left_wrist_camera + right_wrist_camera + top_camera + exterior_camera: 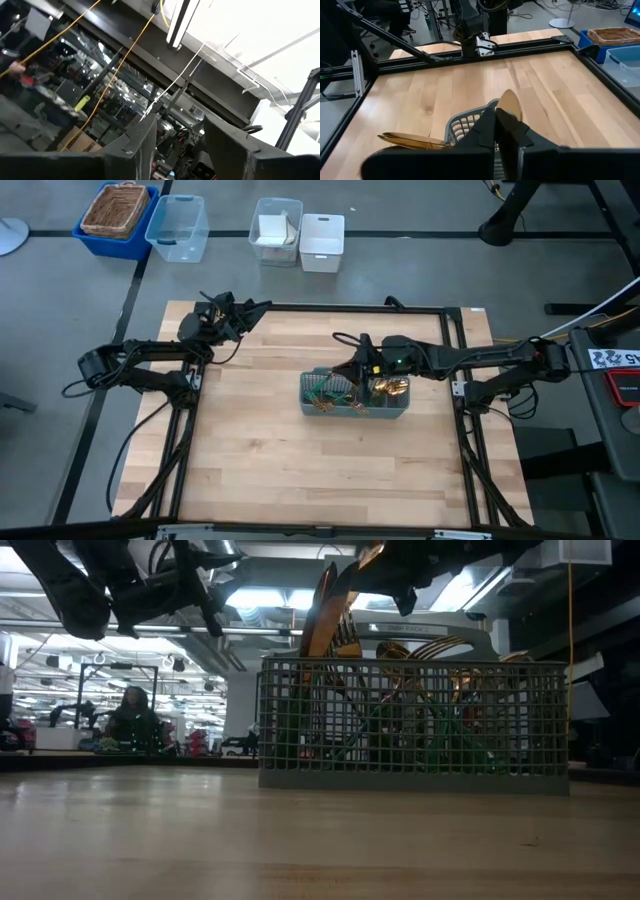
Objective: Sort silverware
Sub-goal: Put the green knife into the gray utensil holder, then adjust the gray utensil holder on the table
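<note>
A grey mesh caddy (pixel 355 408) (pixel 410 725) stands mid-table. Several gold pieces of silverware (pixel 388 388) (pixel 440 670) with green handles stand inside it. My right gripper (pixel 346 367) (pixel 496 116) hangs over the caddy's left end, shut on a gold spoon (pixel 510 104) (pixel 322 610). Gold tips (pixel 412 141) stick out past the caddy's rim (pixel 462 122). My left gripper (pixel 258 307) (pixel 187 150) waits open at the table's far left corner, tipped upward, with nothing between its fingers. My right gripper pinches the spoon between its two fingers (pixel 512 131) just behind the bowl (pixel 509 111), which sticks out past the fingertips. The fingers come from the table's right, slanting slightly down. The spoon slants down toward the caddy's left end; the fingers hide its handle.
A black frame (pixel 300 308) runs around the wooden table. Beyond the far edge stand a blue bin with a basket (pixel 118 218), a clear bin (pixel 178 227) and two white containers (pixel 277 230) (pixel 322 242). Bare wood lies left of and nearer than the caddy.
</note>
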Tool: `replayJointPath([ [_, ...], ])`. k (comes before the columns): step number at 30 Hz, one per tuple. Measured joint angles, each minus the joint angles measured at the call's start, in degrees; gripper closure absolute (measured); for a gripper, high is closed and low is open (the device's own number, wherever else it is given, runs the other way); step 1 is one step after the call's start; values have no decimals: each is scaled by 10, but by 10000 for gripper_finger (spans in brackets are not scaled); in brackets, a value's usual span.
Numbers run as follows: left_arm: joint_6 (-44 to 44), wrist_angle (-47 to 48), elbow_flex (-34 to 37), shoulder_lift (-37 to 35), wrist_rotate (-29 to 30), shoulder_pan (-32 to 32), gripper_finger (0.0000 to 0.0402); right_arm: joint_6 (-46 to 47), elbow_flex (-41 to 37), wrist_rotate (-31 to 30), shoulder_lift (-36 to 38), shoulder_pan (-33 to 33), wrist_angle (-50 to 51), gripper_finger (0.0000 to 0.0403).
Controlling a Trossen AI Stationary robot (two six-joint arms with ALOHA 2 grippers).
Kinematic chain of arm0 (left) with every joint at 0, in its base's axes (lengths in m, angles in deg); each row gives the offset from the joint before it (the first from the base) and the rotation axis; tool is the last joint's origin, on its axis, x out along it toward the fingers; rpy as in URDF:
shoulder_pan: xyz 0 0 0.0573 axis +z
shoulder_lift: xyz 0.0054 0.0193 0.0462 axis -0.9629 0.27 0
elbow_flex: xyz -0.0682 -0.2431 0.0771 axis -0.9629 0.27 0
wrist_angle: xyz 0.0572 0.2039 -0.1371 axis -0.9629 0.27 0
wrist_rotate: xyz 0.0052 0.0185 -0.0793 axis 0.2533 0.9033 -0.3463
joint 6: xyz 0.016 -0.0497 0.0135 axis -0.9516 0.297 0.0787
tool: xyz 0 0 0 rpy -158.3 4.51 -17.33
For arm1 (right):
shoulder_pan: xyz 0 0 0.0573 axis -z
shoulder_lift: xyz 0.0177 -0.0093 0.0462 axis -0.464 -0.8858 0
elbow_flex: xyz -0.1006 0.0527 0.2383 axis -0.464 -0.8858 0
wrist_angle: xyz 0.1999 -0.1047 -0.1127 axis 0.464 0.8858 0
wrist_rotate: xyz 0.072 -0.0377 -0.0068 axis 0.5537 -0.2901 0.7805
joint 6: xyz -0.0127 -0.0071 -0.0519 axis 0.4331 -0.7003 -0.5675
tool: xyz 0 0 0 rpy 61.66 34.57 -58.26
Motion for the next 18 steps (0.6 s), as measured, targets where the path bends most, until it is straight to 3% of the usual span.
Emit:
replayJointPath([
  [10, -80, 24, 0, -67, -1, -1, 247, 25, 0, 0, 0, 0, -1, 315],
  [18, -166, 191, 0, -181, -10, -25, 247, 18, 47, 0, 14, 0, 7, 306],
])
